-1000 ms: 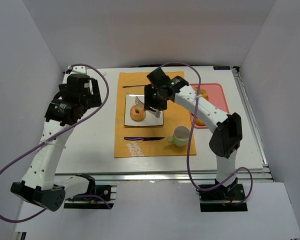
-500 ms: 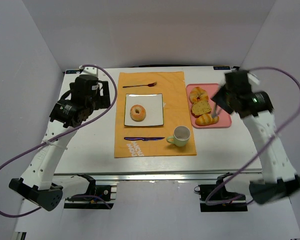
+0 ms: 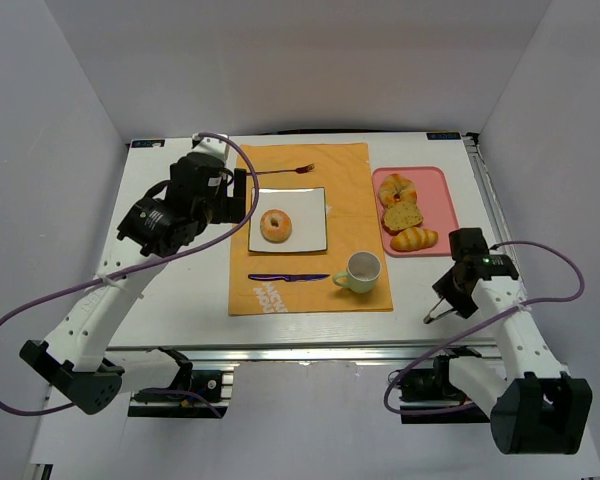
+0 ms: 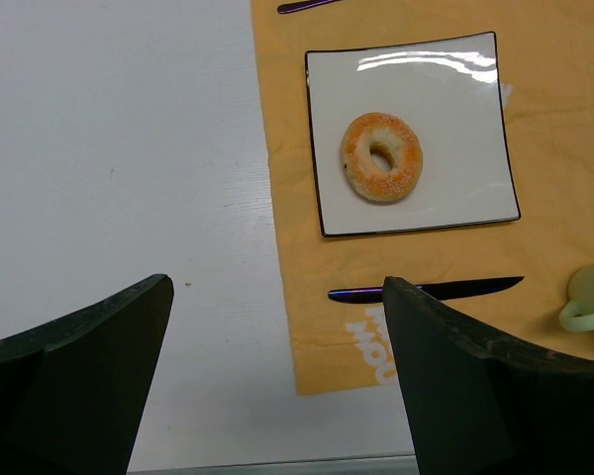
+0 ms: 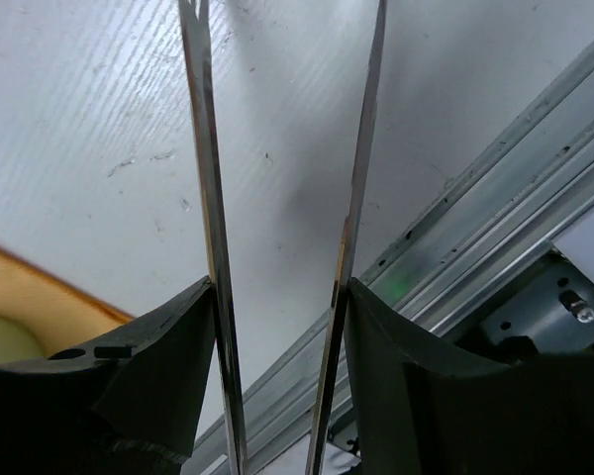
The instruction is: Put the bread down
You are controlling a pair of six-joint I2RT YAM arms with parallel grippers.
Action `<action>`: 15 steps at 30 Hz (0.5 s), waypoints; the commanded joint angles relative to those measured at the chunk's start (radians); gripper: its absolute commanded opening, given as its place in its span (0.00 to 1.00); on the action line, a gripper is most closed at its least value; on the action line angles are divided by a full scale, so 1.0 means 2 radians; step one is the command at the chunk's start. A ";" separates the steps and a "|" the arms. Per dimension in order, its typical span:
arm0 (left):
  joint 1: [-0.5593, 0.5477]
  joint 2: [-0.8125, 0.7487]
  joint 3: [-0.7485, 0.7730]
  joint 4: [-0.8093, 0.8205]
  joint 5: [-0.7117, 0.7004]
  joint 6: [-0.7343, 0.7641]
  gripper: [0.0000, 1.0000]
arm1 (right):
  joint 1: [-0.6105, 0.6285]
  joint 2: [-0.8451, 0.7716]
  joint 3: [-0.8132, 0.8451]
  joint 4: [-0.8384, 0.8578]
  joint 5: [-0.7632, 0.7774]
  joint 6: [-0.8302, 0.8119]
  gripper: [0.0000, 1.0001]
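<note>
My left claw point(image 4: 277, 287) hangs released, fingers wide, over the worktop point(image 4: 109, 148) just beside the orange mat point(image 4: 574, 148). My right claw point(image 5: 277, 287) is clenched on metal tongs point(image 5: 206, 178), blades apart, near the worktop's front edge. The bread point(image 4: 381, 156) lies on the pink tray.
</note>
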 commanded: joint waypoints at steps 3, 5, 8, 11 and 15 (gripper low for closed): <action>-0.004 -0.023 0.007 -0.004 -0.013 0.008 0.98 | -0.016 0.041 -0.043 0.113 -0.010 -0.020 0.60; -0.005 -0.028 0.004 -0.008 -0.020 0.009 0.98 | -0.017 0.068 -0.053 0.137 -0.015 -0.031 0.62; -0.004 -0.029 0.001 -0.011 -0.024 0.011 0.98 | -0.018 0.097 -0.054 0.146 -0.013 -0.036 0.64; -0.004 -0.028 0.002 -0.013 -0.029 0.012 0.98 | -0.019 0.112 -0.052 0.162 -0.013 -0.044 0.70; -0.004 -0.022 0.011 -0.015 -0.030 0.012 0.98 | -0.019 0.117 -0.021 0.129 -0.013 -0.041 0.89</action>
